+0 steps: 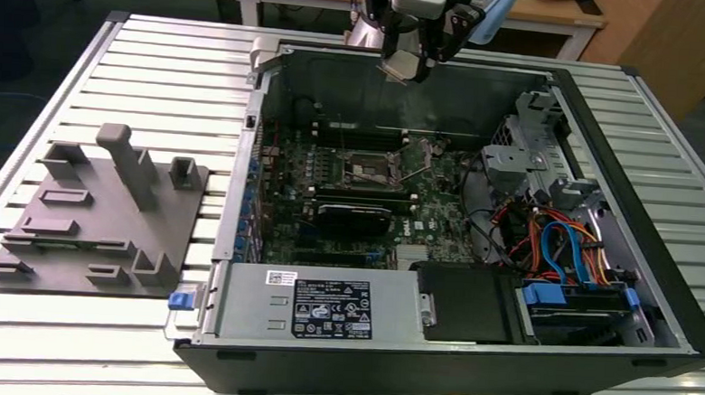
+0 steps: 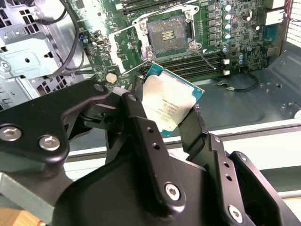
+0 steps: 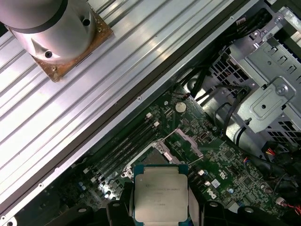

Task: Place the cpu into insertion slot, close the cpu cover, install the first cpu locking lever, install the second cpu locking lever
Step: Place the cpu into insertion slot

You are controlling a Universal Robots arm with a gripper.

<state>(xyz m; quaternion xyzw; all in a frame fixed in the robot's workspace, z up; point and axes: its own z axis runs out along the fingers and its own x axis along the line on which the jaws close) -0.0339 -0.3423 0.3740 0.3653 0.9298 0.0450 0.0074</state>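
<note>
Only picking up the cpu is finished yet, as far as can be judged. The claw (image 1: 405, 71) is clamped on the cpu (image 2: 171, 101) by its edges and hangs above the far side of the open computer case (image 1: 318, 381) on the slatted surface (image 1: 154, 60). The insertion slot (image 2: 167, 30) lies bare. The cpu cover (image 3: 185, 142) seems swung open, and a locking lever (image 2: 207, 59) stands unlatched.

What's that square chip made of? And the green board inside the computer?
The chip looks like metal on top: dull silver-grey, faintly shiny, with a thin green edge, probably circuit board. The green board looks like hard glossy laminate, dotted with small soldered parts.
</note>
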